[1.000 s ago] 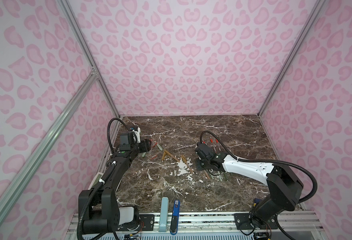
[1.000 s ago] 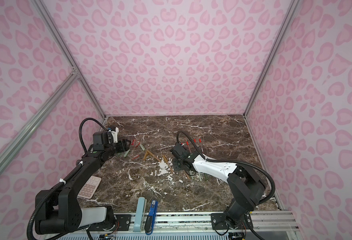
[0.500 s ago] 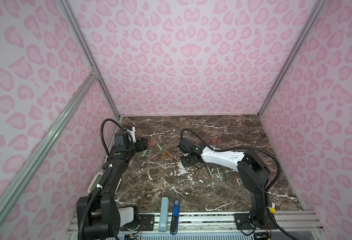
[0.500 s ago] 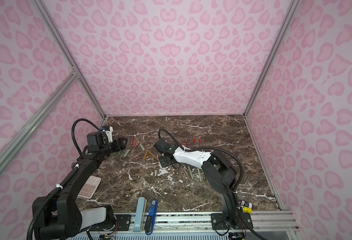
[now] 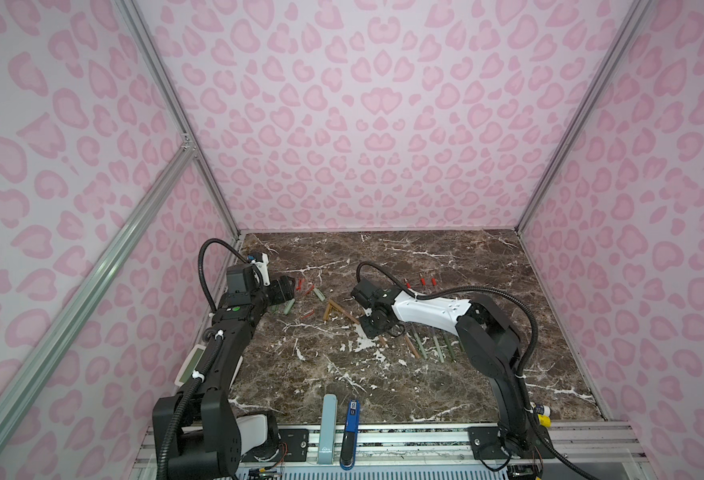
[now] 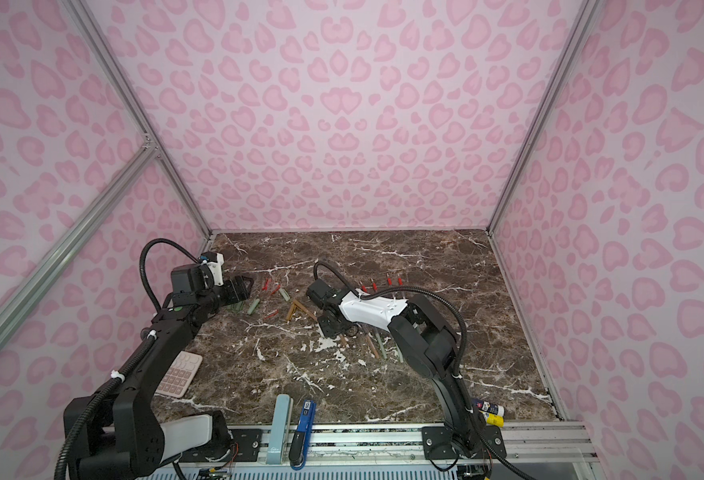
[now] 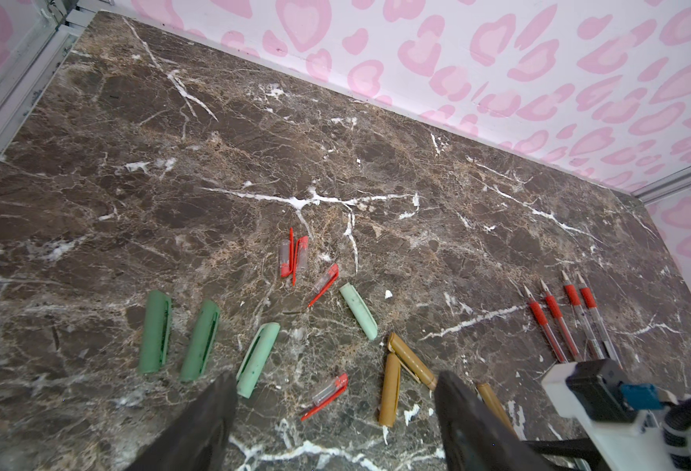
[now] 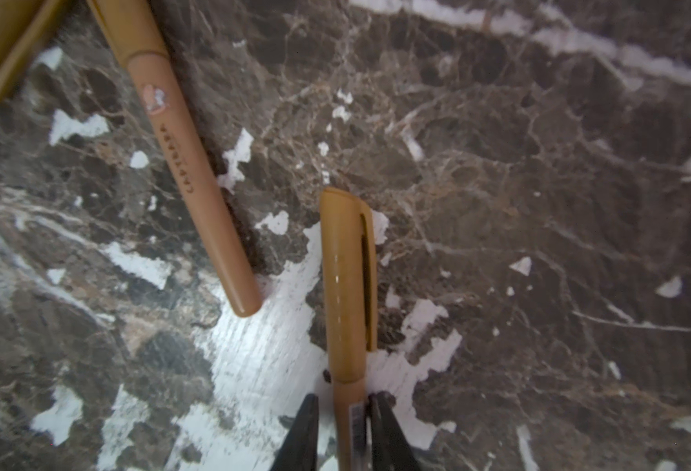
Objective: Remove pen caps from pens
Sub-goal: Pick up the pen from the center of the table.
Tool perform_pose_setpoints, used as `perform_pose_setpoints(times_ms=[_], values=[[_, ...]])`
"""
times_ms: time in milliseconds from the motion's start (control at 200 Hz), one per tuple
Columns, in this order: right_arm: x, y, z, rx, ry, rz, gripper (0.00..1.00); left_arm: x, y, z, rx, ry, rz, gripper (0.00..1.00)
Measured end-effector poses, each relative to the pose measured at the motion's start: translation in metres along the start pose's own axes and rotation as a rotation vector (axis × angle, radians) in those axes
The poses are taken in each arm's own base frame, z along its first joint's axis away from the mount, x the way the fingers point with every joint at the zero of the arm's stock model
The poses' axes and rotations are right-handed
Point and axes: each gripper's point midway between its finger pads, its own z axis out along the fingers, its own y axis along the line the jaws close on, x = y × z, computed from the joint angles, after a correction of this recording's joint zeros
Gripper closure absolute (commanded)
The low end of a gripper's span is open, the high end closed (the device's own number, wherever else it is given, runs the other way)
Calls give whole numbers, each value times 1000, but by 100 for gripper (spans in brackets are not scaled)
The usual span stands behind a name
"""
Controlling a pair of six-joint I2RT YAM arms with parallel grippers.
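In the right wrist view my right gripper (image 8: 344, 403) is closing around the barrel of a tan-brown pen (image 8: 347, 391), whose cap (image 8: 347, 277) is on and sticks out ahead. Another tan pen (image 8: 197, 195) lies beside it. Both top views show this gripper (image 5: 373, 326) low over mid-table. My left gripper (image 7: 335, 412) hangs open and empty above loose pen caps: green ones (image 7: 201, 340), tan ones (image 7: 390, 389) and small red ones (image 7: 327, 393). Several red-gripped pens (image 7: 559, 322) lie uncapped further off. More pens (image 5: 425, 345) lie in a row by the right arm.
A pale-blue case (image 5: 327, 428) and a blue-and-black tool (image 5: 350, 432) lie at the front edge. A pink calculator (image 6: 177, 374) sits under the left arm, and a small tube (image 6: 489, 409) at the front right corner. Pink patterned walls enclose the marble table (image 5: 445, 395).
My right gripper has swung left from the row of pens to the tan pen and its jaws have narrowed around the barrel. The left gripper drew back slightly and opened wider.
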Motion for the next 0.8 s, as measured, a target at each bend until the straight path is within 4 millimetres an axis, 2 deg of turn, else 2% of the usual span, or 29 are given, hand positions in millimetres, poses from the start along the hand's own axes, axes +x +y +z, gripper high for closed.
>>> perform_pose_setpoints(times_ms=[265, 515, 625, 800], values=[[-5, -1, 6, -5, -21, -6, 89, 0, 2, 0, -3, -1, -10, 21], [-4, -4, 0, -8, -17, -11, 92, 2, 2, 2, 2, 8, -14, 19], [-2, -7, -8, -6, -8, -12, 93, 3, -2, 3, 26, 14, -16, 18], [-12, -5, -33, -28, -59, -10, 94, 3, -15, 3, 103, 14, -23, 17]])
